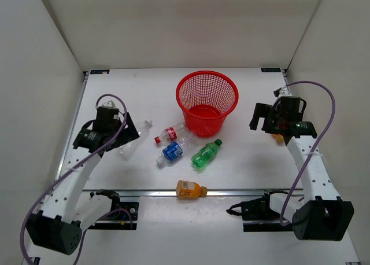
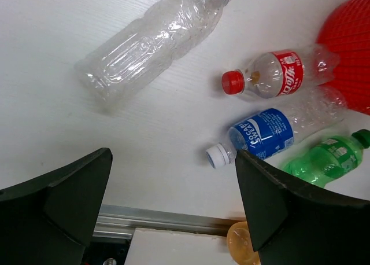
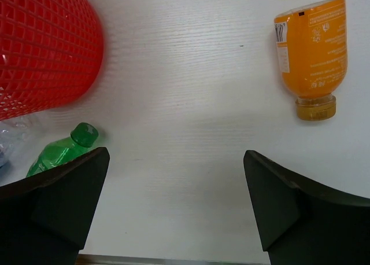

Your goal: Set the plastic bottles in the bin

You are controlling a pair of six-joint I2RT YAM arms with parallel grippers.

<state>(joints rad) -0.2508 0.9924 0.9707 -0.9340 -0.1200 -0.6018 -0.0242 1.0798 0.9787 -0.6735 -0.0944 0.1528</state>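
Plastic bottles [image 1: 171, 152] lie beside the bin [image 1: 188, 100] — light, thin-walled, likely crushable; grip gently mid-body. Both arms' jaws stand wide, empty.

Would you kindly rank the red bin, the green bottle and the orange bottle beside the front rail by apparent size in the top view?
1. Red bin, by far the largest.
2. Green bottle and orange bottle: they look nearly alike in length, so I would not rank them.
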